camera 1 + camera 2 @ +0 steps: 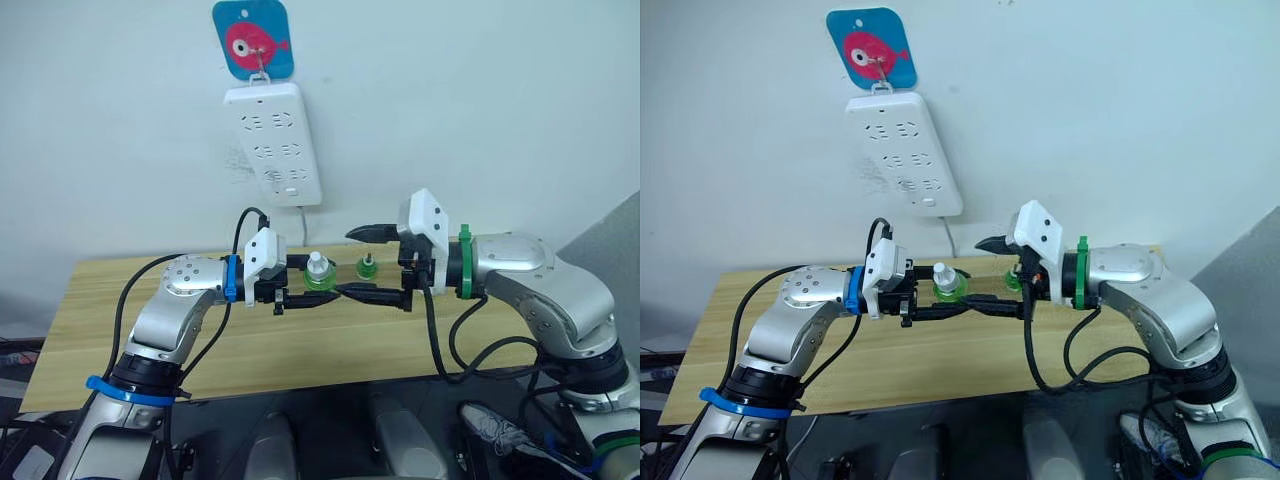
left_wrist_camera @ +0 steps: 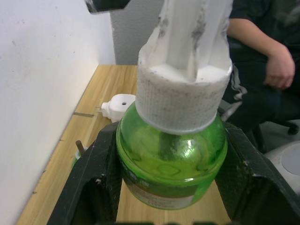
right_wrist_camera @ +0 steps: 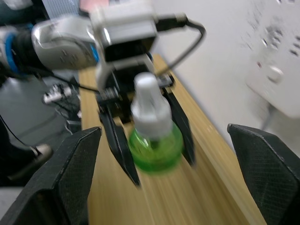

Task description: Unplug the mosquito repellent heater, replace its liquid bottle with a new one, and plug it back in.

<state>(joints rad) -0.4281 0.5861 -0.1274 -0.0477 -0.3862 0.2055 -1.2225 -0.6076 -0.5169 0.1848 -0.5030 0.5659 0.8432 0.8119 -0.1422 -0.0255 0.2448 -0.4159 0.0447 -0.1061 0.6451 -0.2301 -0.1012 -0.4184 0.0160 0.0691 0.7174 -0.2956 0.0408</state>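
My left gripper [image 1: 316, 284] is shut on a green liquid bottle [image 2: 171, 159] with a white cap, holding it upright well above the wooden table [image 1: 150, 330]. My right gripper [image 1: 346, 264] faces it from the right, open wide, one finger toward the wall and one toward the front. A second green bottle [image 1: 366, 267], uncapped with a dark wick, stands on the table near the wall. The mosquito repellent heater [image 2: 117, 106], small and white, lies unplugged on the table near the wall, beyond the held bottle.
A long white power strip [image 1: 274, 140] hangs on the wall above the table, under a blue fish hook plate [image 1: 253, 40]. A person [image 2: 276, 56] sits past the table's right end.
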